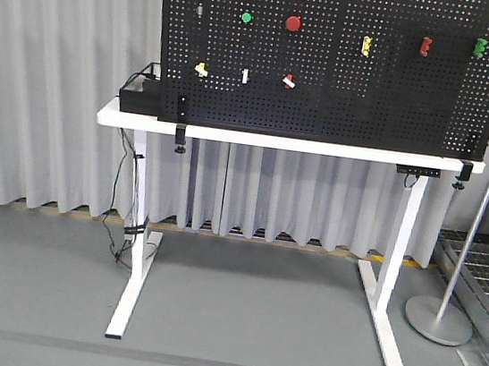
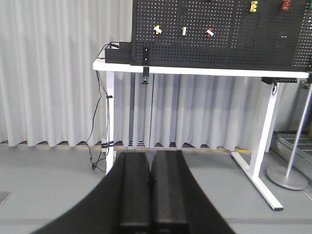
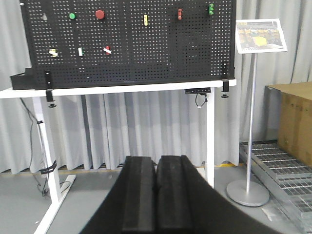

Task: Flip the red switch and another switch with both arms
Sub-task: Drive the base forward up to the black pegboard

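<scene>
We note the small red toggle switch with white lever tip (image 1: 289, 81) low on the black perforated pegboard (image 1: 371, 109), right of the small pale yellow-white toggle switch (image 1: 202, 69). The left gripper (image 2: 150, 163) and right gripper (image 3: 156, 165) sit near us, far from the board, each with fingers pressed together on nothing.

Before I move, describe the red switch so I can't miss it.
On the black pegboard standing on the white table, find the bottom row of three small toggles. The red switch is the rightmost, straight below a round red button. It alone is red with a white tip; its neighbours are a white toggle and a pale yellow toggle.
</scene>
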{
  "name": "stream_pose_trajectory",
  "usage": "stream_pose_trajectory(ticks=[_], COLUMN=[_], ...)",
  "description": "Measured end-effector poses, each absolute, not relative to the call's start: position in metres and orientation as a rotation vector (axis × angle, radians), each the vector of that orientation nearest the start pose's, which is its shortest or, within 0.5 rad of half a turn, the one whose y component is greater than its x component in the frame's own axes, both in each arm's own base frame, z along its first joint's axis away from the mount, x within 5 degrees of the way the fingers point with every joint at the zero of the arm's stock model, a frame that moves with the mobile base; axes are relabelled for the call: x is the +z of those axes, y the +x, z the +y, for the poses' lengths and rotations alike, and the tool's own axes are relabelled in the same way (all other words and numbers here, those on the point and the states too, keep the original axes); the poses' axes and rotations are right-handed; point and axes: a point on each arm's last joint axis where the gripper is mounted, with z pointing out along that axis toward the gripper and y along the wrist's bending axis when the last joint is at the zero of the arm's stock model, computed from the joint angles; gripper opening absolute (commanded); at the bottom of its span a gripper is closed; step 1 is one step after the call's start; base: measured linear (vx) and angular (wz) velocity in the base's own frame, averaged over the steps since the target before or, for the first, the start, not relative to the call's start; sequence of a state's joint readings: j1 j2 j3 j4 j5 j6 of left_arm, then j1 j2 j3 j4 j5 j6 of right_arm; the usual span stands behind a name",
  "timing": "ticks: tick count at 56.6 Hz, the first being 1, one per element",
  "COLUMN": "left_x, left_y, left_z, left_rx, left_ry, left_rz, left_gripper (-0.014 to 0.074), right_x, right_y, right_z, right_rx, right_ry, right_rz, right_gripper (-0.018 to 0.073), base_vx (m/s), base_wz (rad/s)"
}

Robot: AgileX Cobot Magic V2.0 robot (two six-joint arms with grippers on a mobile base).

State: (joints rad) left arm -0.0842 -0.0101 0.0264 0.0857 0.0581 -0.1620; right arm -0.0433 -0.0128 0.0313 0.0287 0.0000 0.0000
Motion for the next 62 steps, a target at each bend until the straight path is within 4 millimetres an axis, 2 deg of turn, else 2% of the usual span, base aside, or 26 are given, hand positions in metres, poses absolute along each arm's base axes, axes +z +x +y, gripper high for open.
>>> stream_pose_trajectory(ticks=[62], left_x=[0.1996], left_y=[0.0566], left_z=[-0.0043], left_rx=[-0.123], left_ry=[0.002], left_rz=[1.559], left_gripper=[0.0003], right_x=[0.2033], right_y=[0.0565], right_z=[-0.0024], right_rx=[-0.012], right_ry=[0.054], right_rz=[1.501], right_gripper=[-0.0006], base_vx=[0.44], base_wz=[0.00])
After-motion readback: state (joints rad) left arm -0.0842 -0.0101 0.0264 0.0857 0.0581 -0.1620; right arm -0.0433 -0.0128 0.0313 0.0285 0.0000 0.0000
